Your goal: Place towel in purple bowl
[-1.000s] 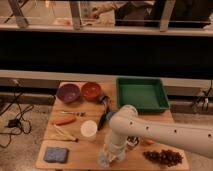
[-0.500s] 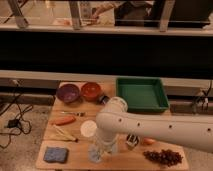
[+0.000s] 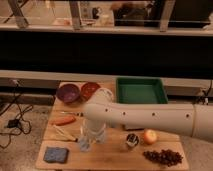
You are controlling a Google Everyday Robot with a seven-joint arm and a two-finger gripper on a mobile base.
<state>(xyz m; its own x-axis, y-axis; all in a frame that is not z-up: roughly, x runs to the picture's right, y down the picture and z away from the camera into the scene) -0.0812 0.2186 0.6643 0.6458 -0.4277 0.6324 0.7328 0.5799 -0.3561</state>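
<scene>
Near the table's [image 3: 115,161] front-left corner lies the towel [image 3: 55,154], a soft, light folded pad; pinch it at an edge. Gripper [image 3: 86,145] hangs just right of it. Bowl [image 3: 68,93] sits well behind.

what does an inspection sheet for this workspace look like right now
surface: wooden table, crowded
job's things: blue towel flat at the front left corner; purple bowl at the back left, nothing seen inside
clutter: red bowl, green tray, carrot, apple, dark cup, grapes
grippers: gripper low over the table, right of the towel
cables: black cable on the floor, left
surroundings: dark counter wall behind, railing above
</scene>
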